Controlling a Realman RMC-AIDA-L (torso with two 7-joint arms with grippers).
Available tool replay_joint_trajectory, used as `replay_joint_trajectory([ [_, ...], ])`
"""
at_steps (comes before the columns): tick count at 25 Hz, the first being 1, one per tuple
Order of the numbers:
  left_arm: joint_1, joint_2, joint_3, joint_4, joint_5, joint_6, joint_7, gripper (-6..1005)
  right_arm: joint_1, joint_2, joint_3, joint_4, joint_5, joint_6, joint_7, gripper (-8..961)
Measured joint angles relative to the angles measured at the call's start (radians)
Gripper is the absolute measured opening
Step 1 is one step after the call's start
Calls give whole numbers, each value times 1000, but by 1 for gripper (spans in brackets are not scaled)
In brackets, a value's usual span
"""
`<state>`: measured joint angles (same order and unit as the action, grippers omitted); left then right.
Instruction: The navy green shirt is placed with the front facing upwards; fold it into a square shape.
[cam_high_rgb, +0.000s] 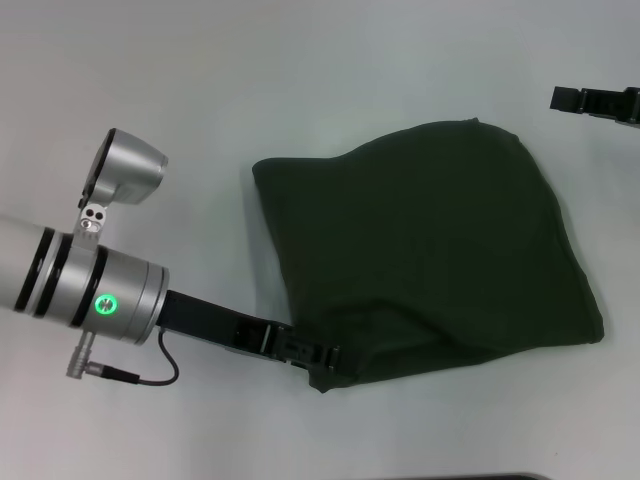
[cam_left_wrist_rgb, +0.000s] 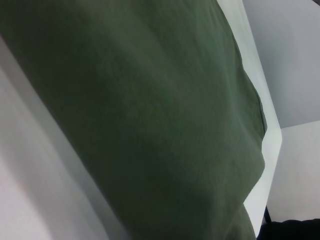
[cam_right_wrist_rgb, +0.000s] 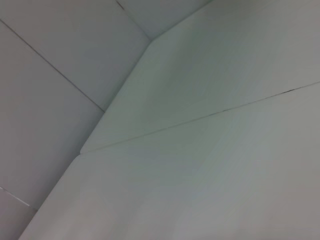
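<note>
Olive-green cotton, the navy green shirt (cam_high_rgb: 430, 245) lay folded mid-worktop in a rough, lumpy square, plain side up, while the left gripper (cam_high_rgb: 312, 355) was wide open at its near-left corner, apparently to tidy it; the right gripper (cam_high_rgb: 590, 100) idled at the worktop's right edge.

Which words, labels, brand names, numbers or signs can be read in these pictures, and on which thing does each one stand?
None can be read. The navy green shirt lies folded with only plain green cloth showing. The left gripper, at its near edge, carries no legible marking, and neither does the right gripper nor the white table.
</note>
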<state>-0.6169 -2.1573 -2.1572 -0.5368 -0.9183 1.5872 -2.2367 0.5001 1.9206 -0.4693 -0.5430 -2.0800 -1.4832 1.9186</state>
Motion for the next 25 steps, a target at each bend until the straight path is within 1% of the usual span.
replay_joint_trajectory([
  [1, -1, 0, 0, 0, 0, 0, -1, 900, 0, 0, 0, 0, 0, 0, 0, 305],
  [25, -14, -4, 3, 1, 1, -1, 0, 886, 2, 0, 0, 0, 0, 2, 3, 306],
])
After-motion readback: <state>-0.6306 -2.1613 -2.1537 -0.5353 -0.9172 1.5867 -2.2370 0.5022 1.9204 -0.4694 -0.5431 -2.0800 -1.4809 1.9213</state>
